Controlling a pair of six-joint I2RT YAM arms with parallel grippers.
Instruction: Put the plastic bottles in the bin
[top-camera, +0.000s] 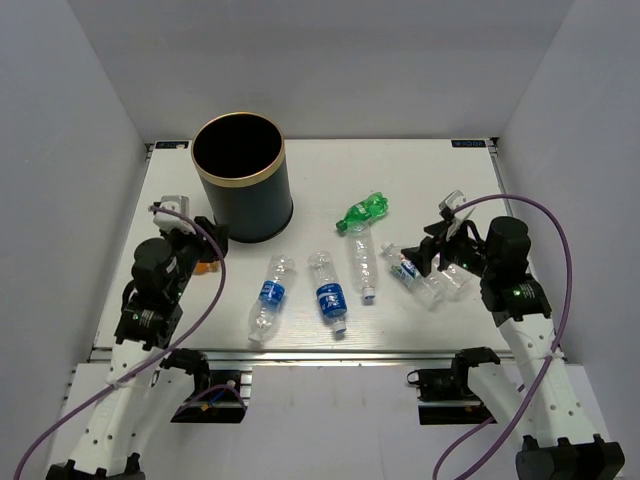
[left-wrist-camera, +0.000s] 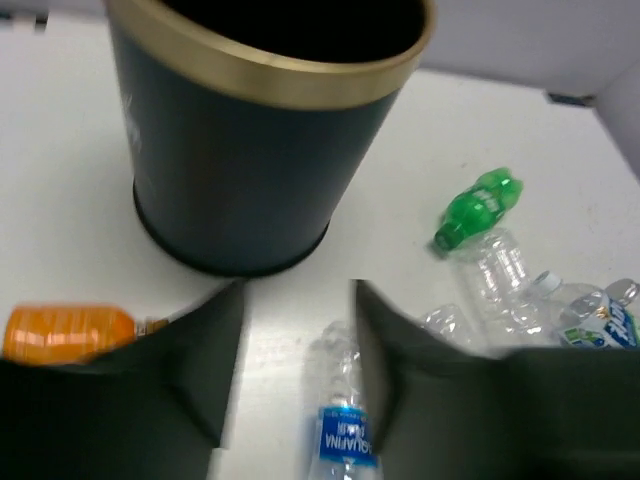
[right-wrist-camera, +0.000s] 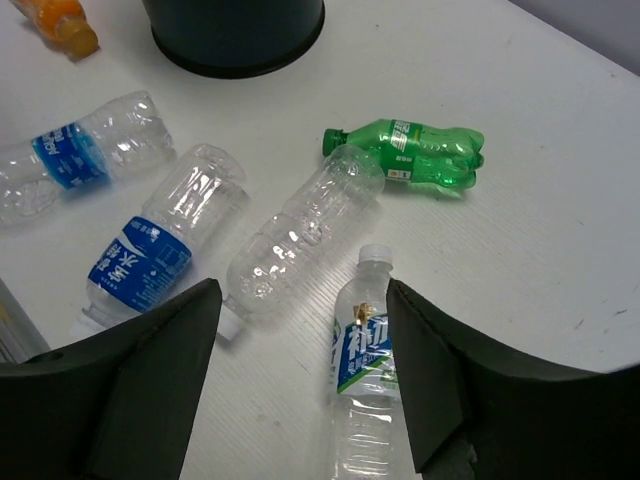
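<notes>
bin (top-camera: 245, 215) upright, mouth up, at counter's 11 o'clock | plastic bottles (top-camera: 328, 295): seven lying loose, left side to 4 o'clock, none binned | right hand (right-wrist-camera: 300, 290) fingers apart over white-capped bottle (right-wrist-camera: 365, 370), likely lining up a grasp | left hand (left-wrist-camera: 298, 295) fingers apart, empty, at bin's 7 o'clock

Hand (right-wrist-camera: 302, 300) spread wide over white-capped bottle (right-wrist-camera: 365, 350) — green bottle (right-wrist-camera: 420, 155) beyond, beside unlabelled clear bottle (right-wrist-camera: 300, 235).

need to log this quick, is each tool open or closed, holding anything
left tool: open, holding nothing
right tool: open, holding nothing
</notes>
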